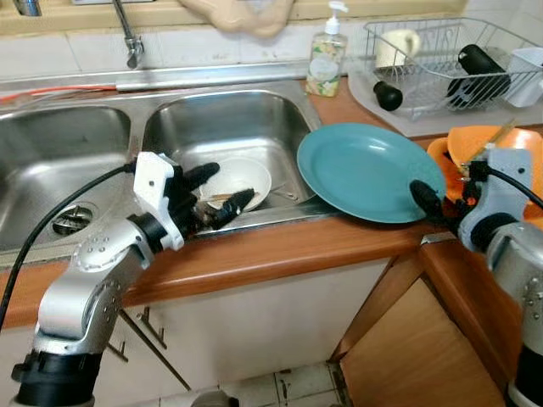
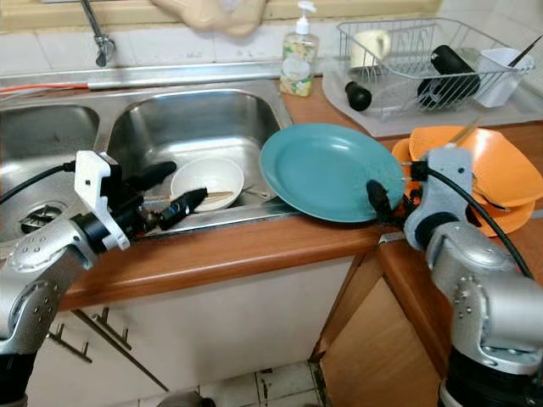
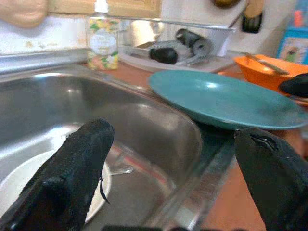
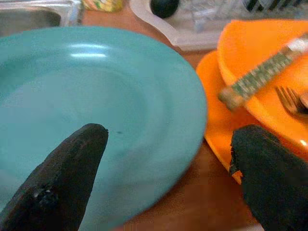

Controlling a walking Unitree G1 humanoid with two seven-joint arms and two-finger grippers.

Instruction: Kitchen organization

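Observation:
A teal plate (image 1: 369,170) lies on the wooden counter with its left rim over the edge of the right sink basin (image 1: 229,119). A white bowl (image 1: 242,178) holding some utensils sits in that basin. My left gripper (image 1: 225,188) is open at the basin's front rim, its fingers (image 3: 79,163) just in front of the bowl and empty. Open as well, my right gripper (image 4: 168,134) hovers at the plate's near right rim, one finger over the plate and the other toward the orange dishes (image 4: 269,72). It holds nothing.
Stacked orange dishes (image 1: 488,148) with a fork and a knife sit at the right. A dish rack (image 1: 450,59) with a black bottle and cups stands behind, beside a soap bottle (image 1: 327,55). The faucet (image 1: 129,38) and left basin (image 1: 51,161) lie further left.

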